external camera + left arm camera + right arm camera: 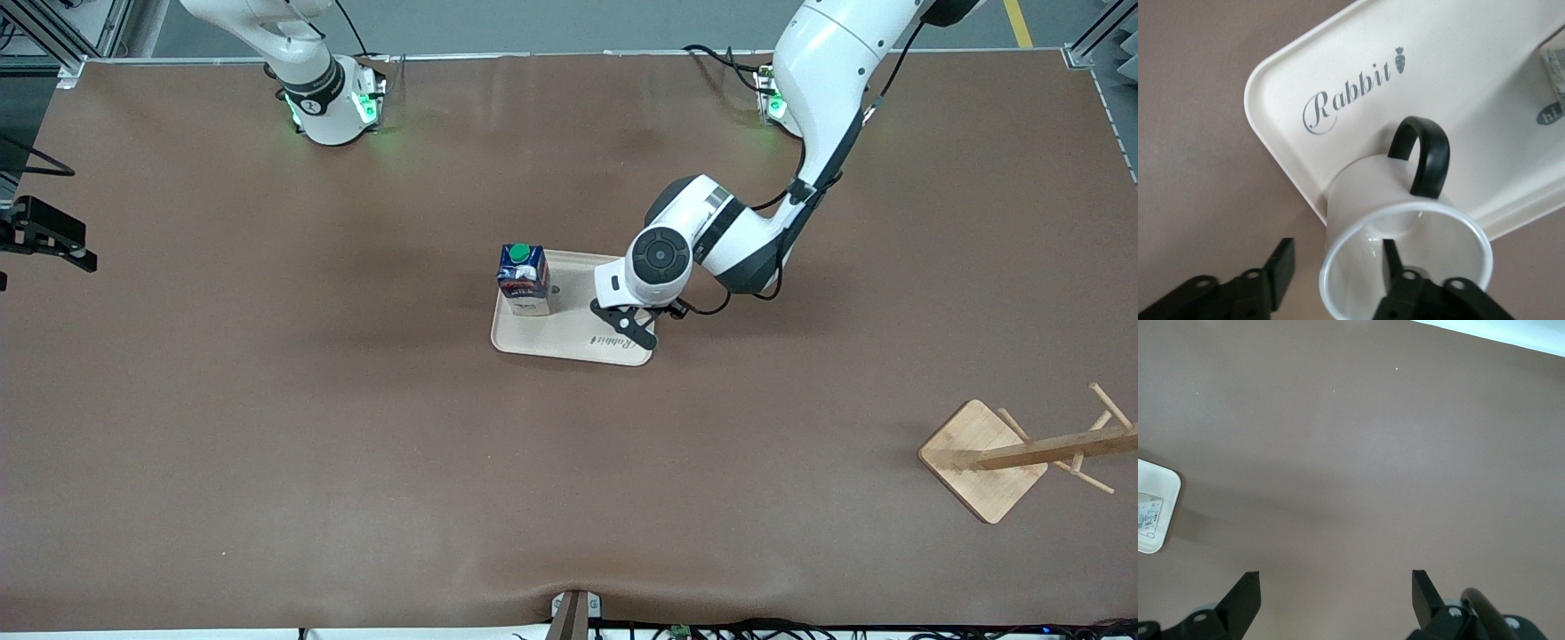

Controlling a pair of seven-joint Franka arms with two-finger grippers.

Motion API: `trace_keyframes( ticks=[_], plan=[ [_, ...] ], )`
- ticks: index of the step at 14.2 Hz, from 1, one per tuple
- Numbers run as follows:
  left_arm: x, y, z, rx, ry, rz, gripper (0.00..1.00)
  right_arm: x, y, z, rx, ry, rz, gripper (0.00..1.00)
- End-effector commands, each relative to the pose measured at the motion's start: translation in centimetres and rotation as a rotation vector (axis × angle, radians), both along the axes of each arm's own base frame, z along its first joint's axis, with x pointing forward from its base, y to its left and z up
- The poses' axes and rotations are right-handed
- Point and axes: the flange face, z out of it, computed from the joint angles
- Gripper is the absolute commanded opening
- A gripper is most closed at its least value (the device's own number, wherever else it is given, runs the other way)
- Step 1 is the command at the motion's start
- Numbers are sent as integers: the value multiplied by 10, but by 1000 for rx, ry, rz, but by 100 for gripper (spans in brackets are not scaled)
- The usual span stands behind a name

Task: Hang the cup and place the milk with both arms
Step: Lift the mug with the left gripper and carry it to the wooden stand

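The white cup [1405, 220] with its black handle [1421, 157] stands on the cream tray [1458, 87] near the corner toward the left arm's end. In the front view the left arm's hand hides it. My left gripper [1335, 253] [633, 327] is down over the cup's rim, with one finger [1390, 263] inside the cup and the other finger [1279, 267] outside. A gap shows between that outer finger and the wall. The milk [523, 280] stands upright on the tray [569, 342] at the right arm's end. My right gripper [1335, 587] [53, 242] waits open over bare table.
A wooden cup rack [982, 458] with pegs stands near the front camera at the left arm's end of the table. The brown mat [356, 427] covers the whole table. The tray's corner [1155, 520] shows in the right wrist view.
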Motion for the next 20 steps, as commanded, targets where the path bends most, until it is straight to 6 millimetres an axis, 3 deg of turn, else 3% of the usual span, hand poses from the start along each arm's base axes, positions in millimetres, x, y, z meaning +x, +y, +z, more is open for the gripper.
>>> trace_keyframes(
  ticks=[1,3,6,10,15,17,20],
  plan=[
    [3,-8,-22,-13,-40,-10,34,-4,0,1,2,-5,-11,100],
    [2,-11,-27,-21,-47,-12,2,-4,0,1,2,-5,-11,100],
    [9,-11,-14,-29,-72,-10,0,-4,-1,1,2,-5,-12,100],
    [43,-4,32,-65,-151,32,0,-3,-2,2,1,-19,-14,100],
    [106,64,136,-90,-268,149,0,6,1,-10,7,-10,-9,100],
    [123,99,176,-68,-273,203,0,6,0,-10,2,-9,-9,100],
    [139,166,221,-33,-263,301,0,6,1,-10,4,-9,-7,100]
  ],
)
